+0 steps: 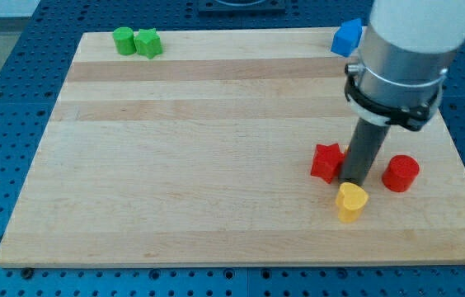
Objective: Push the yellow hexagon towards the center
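Note:
A yellow block (350, 202), rounded and heart-like in outline, lies near the board's bottom edge at the view's right. My tip (353, 182) is at the lower end of the dark rod, right at the yellow block's top side, touching or nearly touching it. A red star-shaped block (326, 162) sits just left of the rod. A red cylinder (400, 173) sits to the rod's right. A sliver of another yellow block shows between the red star and the rod.
A green cylinder (124, 40) and a green star-like block (147, 42) sit together at the board's top left. A blue block (347, 37) is at the top right, partly hidden by the arm. The wooden board (199, 165) lies on a blue perforated table.

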Tool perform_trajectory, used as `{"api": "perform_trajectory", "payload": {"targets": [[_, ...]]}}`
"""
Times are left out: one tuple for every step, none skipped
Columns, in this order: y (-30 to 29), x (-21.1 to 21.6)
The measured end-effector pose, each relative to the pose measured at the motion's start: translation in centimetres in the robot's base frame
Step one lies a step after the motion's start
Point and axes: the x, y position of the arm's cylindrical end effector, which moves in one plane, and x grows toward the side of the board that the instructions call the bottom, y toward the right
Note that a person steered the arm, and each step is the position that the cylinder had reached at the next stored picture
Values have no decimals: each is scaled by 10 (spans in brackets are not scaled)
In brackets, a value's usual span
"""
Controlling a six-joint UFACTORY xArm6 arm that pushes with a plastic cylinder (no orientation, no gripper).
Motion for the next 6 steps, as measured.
{"api": "perform_trajectory", "payload": {"targets": [[4,-3],[12,-3],[18,-3],[20,-5],[20,-20],[20,-40]]}}
